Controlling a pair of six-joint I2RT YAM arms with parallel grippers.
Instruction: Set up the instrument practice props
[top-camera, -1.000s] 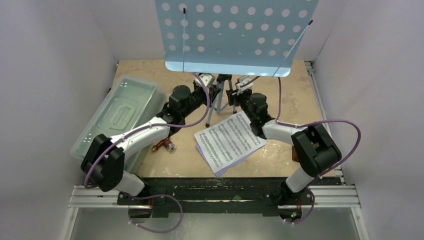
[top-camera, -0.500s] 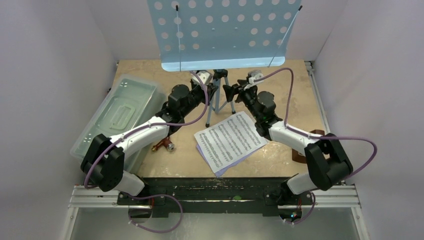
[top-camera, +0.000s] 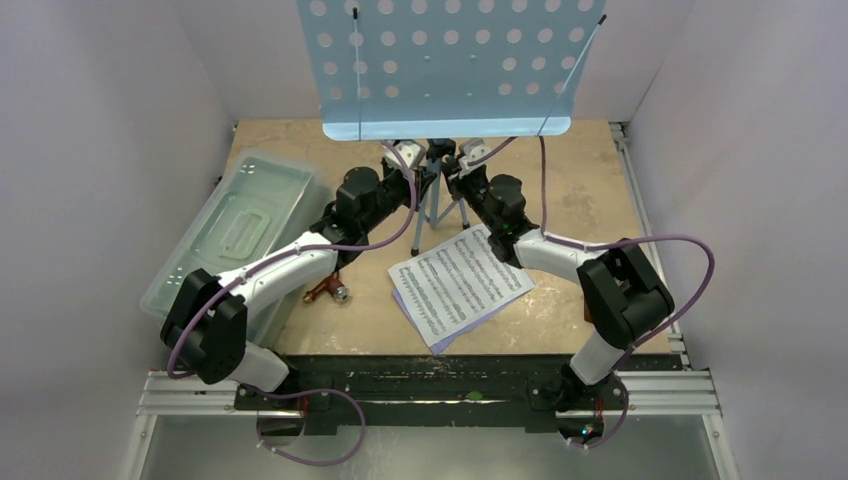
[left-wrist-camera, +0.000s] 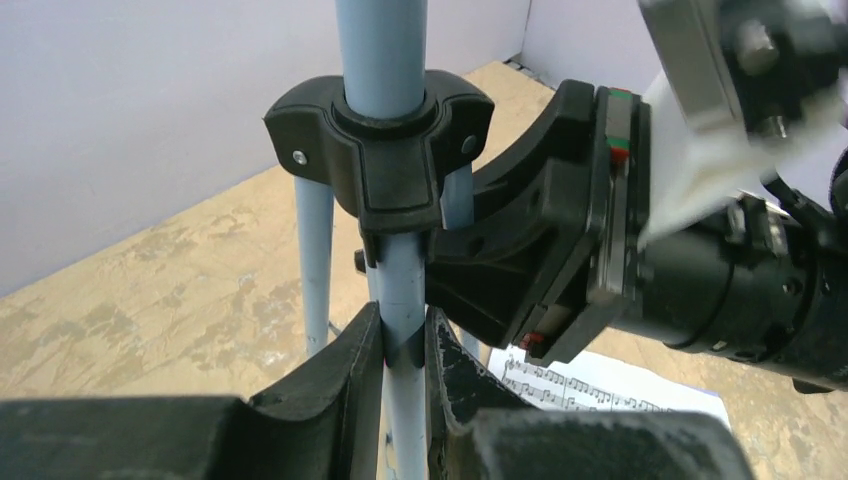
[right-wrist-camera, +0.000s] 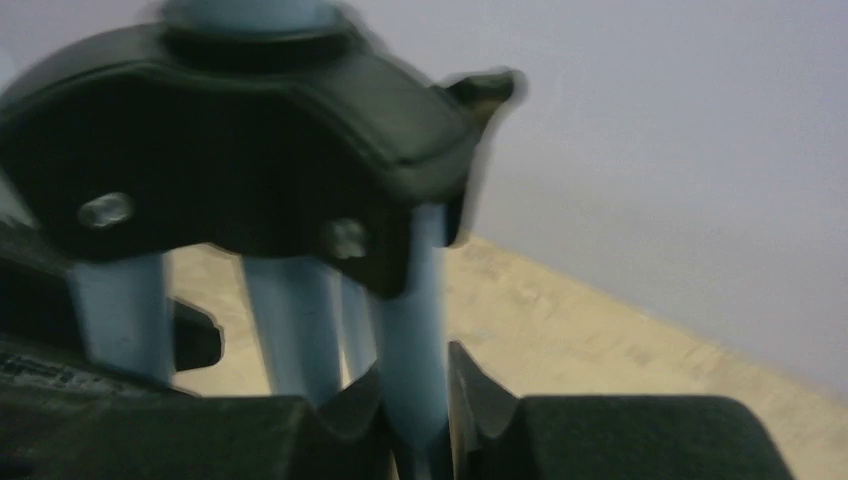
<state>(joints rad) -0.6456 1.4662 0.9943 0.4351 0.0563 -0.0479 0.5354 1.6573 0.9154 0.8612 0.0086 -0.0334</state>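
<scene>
Two of three props look unplaced, at a guess. From above: shows the light-blue music stand (top-camera: 447, 65) upright at the far middle of the table (top-camera: 590, 180), its perforated desk bare of paper. Finds the sheet-music pages (top-camera: 462, 283) flat on the table in front of the tripod, between the two arms. Leaves the metronome unlocated, apart from a small brown item (top-camera: 328, 291) just beside the clear lidded box (top-camera: 235, 230), too small to name. Puts the left gripper (top-camera: 418, 170) and the right gripper (top-camera: 455, 172) on either side of the black hub (top-camera: 437, 150) under the desk. From the left wrist: pinches one blue leg tube just below the hub, with fingers (left-wrist-camera: 345, 370) pressed on it from both sides. Catches the right gripper's body close behind the same tripod and a corner of the pages beyond. From the right wrist: blurred. Flanks another leg closely, one finger on each side, but cannot tell whether pressing or just apart. Judged so: stand erected, perhaps being steadied or adjusted. Pages yet to go onto the desk, and metronome yet to be set out.
</scene>
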